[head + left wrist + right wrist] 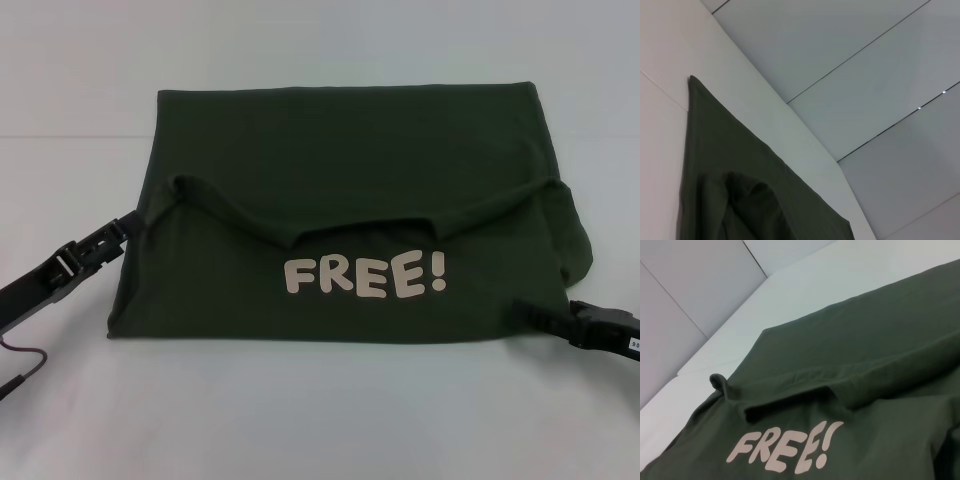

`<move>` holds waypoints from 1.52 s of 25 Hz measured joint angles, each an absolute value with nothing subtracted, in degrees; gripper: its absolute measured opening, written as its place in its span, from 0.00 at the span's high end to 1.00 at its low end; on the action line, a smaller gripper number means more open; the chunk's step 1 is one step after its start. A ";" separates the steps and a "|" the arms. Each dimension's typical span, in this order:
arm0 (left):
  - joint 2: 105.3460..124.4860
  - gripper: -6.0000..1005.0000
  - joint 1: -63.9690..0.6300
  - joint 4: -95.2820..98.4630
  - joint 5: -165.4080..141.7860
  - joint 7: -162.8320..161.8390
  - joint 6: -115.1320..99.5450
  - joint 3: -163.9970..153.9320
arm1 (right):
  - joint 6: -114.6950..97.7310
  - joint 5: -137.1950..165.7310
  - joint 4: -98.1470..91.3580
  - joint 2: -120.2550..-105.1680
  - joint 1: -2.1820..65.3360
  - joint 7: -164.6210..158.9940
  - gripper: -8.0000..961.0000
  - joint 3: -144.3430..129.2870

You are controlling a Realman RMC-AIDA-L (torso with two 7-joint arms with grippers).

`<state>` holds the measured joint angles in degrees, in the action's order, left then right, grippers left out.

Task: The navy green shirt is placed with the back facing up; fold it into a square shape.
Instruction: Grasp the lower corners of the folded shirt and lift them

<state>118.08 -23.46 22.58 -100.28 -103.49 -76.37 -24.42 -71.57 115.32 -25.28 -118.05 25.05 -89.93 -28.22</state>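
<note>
Soft, limp green shirt (pixel 340 190), half-folded; take it by corners. L gripper (pixel 118 235), R gripper (pixel 535 315) at edges, grip can't tell.

Navy green shirt (pixel 340 170) lies flat on the white table, folded once – near half doubled over the far half, pale "FREE!" lettering showing on top w/ the neckline edge just beyond it. Left gripper (pixel 128 228) touches its left edge; right gripper (pixel 525 312) meets its near right corner.
</note>
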 joint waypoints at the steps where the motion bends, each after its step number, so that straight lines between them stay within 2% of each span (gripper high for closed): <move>1: 118.08 0.14 -23.46 22.59 -100.28 -103.50 -76.38 -24.42 | -71.63 115.32 -25.43 -117.98 24.98 -90.11 0.14 -28.45; 9: 118.13 0.14 -23.27 22.59 -100.19 -103.42 -76.12 -24.01 | -71.12 115.31 -24.99 -117.32 24.97 -91.25 0.20 -29.59; 11: 118.27 0.14 -23.18 22.59 -100.19 -103.07 -76.06 -23.39 | -70.93 115.31 -24.98 -117.32 25.03 -91.45 0.44 -30.00; 17: 118.41 0.14 -22.62 22.59 -100.22 -102.18 -76.36 -22.69 | -70.90 115.31 -25.09 -117.38 25.04 -91.49 0.68 -30.33; 22: 117.41 0.14 -22.45 22.74 -101.25 -104.02 -76.66 -23.73 | -70.90 115.31 -25.13 -117.39 24.98 -91.49 0.93 -30.33; 31: 114.85 0.14 -23.20 28.94 -113.65 -109.89 -79.67 -24.07 | -71.47 115.31 -25.52 -117.27 25.02 -91.49 0.94 -30.32; 38: 115.00 0.14 -23.94 29.02 -116.40 -109.21 -77.40 -24.08 | -71.57 115.80 -25.58 -117.23 25.06 -91.38 0.94 -30.47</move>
<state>115.00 -23.94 29.02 -116.40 -109.21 -77.40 -24.08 -71.57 115.80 -25.58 -117.23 25.06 -91.38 -30.47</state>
